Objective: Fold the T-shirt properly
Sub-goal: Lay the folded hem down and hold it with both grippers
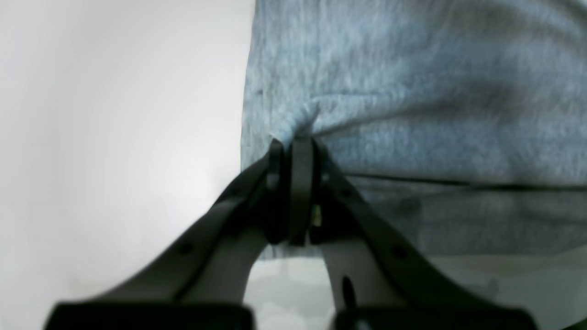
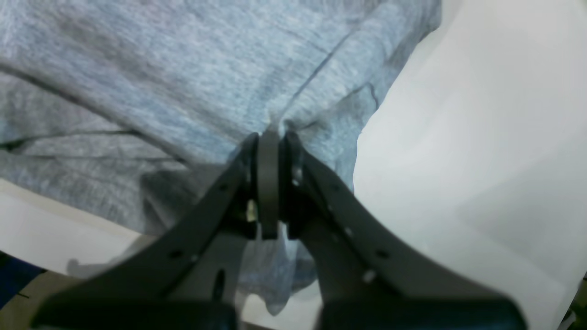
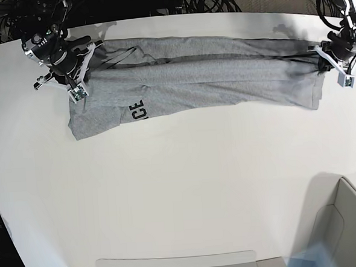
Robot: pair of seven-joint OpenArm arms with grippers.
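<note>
White table [image 3: 188, 199], cables beyond its far edge, a pale bin corner at the near right. The T-shirt [image 3: 193, 81] lies along the far edge of the table as a long narrow band, already folded lengthwise, its long axis running side to side across the base view. Black lettering [image 3: 138, 110] shows on the lower flap near one end of the shirt.

You have an arm at each end of the shirt. The right gripper [image 3: 71, 70] sits at the lettered end; in its wrist view [image 2: 268, 137] the jaws are pressed together with a pinch of grey cloth bunched between the tips. The left gripper [image 3: 333, 54] sits at the opposite end; its wrist view [image 1: 296, 142] shows the same thing, jaws closed tight on a gathered bit of fabric right beside the shirt's side edge. Both grips look taken on the upper layer, though how many layers are caught can't be told.

What matters for you: the shirt stretches between the two jaws, so each gripper has the whole band lying inward from it, toward the other arm. Neither arm is nearer the middle. The likely next fold crosses the long axis, so one end has to travel along that axis toward the other. Watch the loose lower flap by the lettering; it sticks out past the band and could drag or skew.
</note>
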